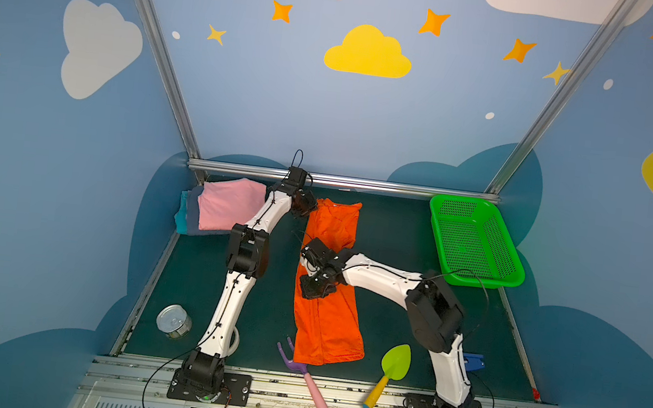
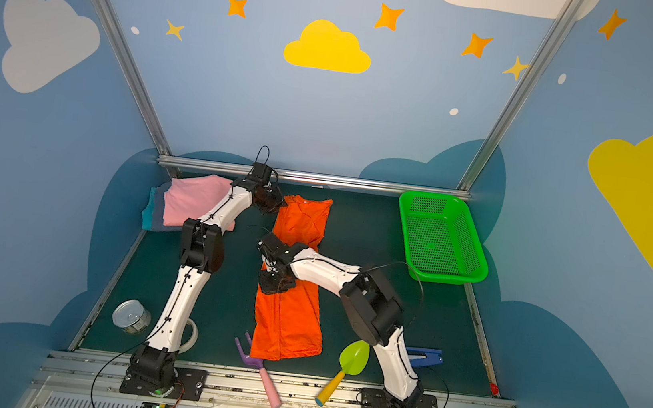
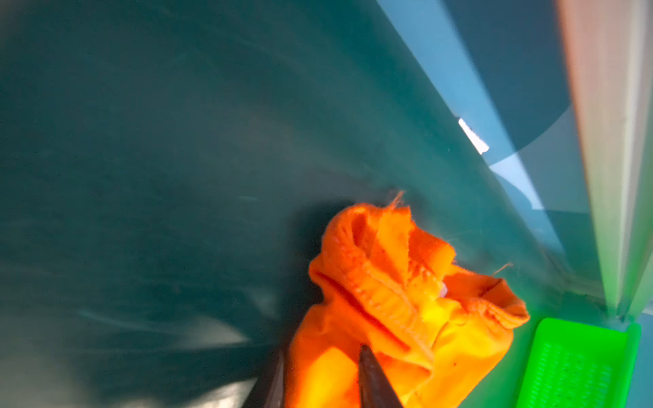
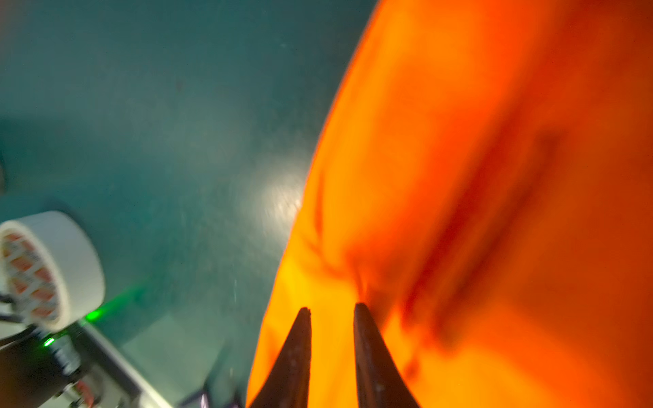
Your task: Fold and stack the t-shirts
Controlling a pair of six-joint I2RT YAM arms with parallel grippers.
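The bright orange t-shirt (image 1: pixel 328 322) (image 2: pixel 289 318) lies on the dark green table, folded lengthwise into a long strip. My left gripper (image 1: pixel 307 208) (image 3: pixel 323 353) is at its far collar end. Its fingers stand apart, with bunched orange cloth (image 3: pixel 406 282) between them. My right gripper (image 1: pixel 310 289) (image 4: pixel 332 307) hovers over the strip's left edge near its middle. Its two fingertips are slightly parted above the cloth (image 4: pixel 494 176). At the back left sits a folded stack: the pink t-shirt (image 1: pixel 228 206) (image 2: pixel 191 202) on top, then a grey-blue one (image 1: pixel 191 217) and a teal one (image 1: pixel 181 213).
A green perforated basket (image 1: pixel 487 283) (image 3: pixel 572 364) stands at the back right. A tin can (image 1: pixel 174 321) and a tape roll (image 4: pixel 53 268) sit at the front left. Near the front edge are a purple toy rake (image 1: pixel 298 367), a green toy shovel (image 1: pixel 394 361) and a blue object (image 1: pixel 472 362).
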